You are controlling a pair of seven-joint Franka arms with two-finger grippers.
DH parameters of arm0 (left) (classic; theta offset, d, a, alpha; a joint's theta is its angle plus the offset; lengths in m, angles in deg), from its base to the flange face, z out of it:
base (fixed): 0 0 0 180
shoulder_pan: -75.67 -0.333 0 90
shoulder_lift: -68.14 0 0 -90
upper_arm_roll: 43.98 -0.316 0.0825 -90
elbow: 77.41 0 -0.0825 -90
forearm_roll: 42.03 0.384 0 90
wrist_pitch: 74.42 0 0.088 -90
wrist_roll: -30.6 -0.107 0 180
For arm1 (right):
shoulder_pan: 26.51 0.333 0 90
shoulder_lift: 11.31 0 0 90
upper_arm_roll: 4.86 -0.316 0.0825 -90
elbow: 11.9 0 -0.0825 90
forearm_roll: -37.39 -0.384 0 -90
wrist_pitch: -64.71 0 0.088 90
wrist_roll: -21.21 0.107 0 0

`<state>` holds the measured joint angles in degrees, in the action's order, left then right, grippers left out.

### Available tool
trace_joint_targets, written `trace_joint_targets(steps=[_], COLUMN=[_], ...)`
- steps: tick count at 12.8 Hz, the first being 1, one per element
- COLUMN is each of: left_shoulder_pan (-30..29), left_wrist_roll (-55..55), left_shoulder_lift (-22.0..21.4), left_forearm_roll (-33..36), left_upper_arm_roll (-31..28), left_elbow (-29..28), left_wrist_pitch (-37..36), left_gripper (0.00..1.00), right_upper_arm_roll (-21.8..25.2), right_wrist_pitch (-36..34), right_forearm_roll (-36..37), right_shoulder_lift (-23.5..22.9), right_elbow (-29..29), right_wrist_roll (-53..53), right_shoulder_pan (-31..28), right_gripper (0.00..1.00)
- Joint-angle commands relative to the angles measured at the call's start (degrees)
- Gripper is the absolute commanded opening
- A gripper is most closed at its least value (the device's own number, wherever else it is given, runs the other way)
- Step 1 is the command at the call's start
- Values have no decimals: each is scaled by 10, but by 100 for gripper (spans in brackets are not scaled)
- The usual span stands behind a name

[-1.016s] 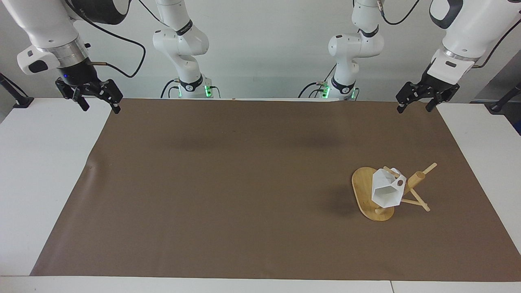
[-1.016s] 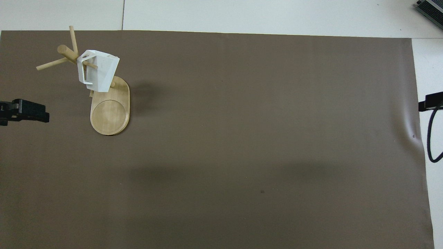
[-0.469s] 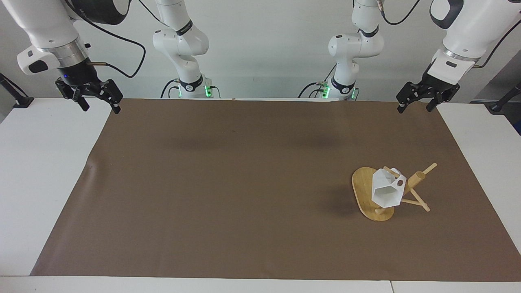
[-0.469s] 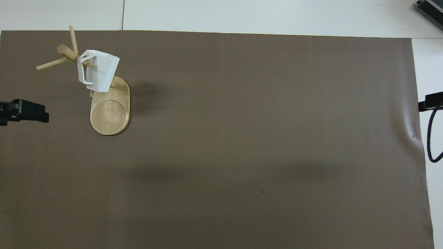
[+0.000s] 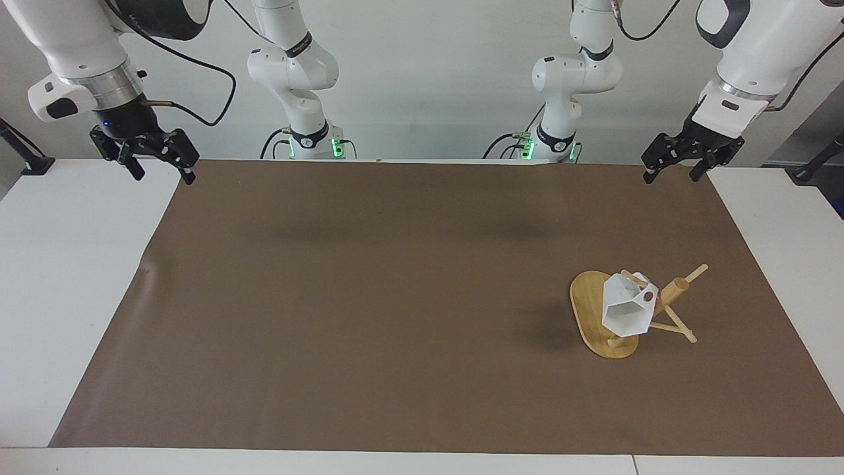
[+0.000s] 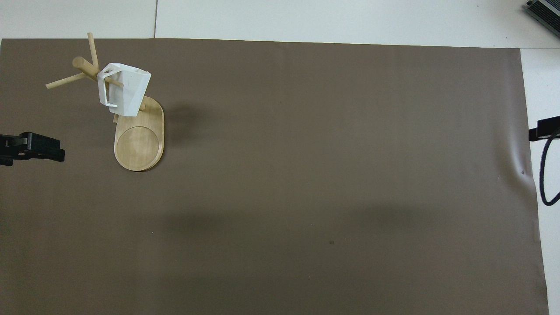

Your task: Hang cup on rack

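The white faceted cup point(image 5: 626, 309) point(image 6: 124, 89) hangs by its handle on a peg of the bamboo rack point(image 5: 674, 291) point(image 6: 139, 144), which stands toward the left arm's end of the table. No gripper touches either. My left gripper point(image 5: 672, 173) hovers open and empty over the brown mat's corner by its own base, well clear of the rack; one fingertip point(image 6: 43, 148) of it shows at the overhead view's edge. My right gripper point(image 5: 160, 171) hangs open and empty over the mat's corner at the right arm's end.
A brown mat point(image 5: 409, 297) covers most of the white table point(image 5: 59, 277). A black cable point(image 6: 544, 175) loops over the table at the right arm's end. Both arm bases point(image 5: 310, 142) stand along the table's edge.
The left gripper has drifted slightly, its tip showing a little lower in the overhead view. The cup, the rack and the right gripper have not moved.
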<state>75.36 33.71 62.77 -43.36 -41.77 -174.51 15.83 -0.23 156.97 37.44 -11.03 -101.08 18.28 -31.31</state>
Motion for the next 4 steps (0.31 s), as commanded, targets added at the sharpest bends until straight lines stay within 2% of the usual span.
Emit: trace_joint_targets(steps=[1, 4], left_shoulder_pan=[-3, -3], left_wrist_roll=[-10, -8], left_shoulder_lift=[-24, -24], left_forearm_roll=[-2, -2], left_upper_arm_roll=[-1, -1], left_elbow=[-27, -29], left_wrist_pitch=[2, 1], left_gripper=[100, 100], right_upper_arm_roll=[-1, -1], right_wrist_pitch=[0, 0], right_forearm_roll=[-12, -12], right_shoulder_lift=[8, 8], right_elbow=[-10, -10], right_wrist_roll=[6, 6], right_shoulder_pan=[-2, -2], right_gripper=[100, 100])
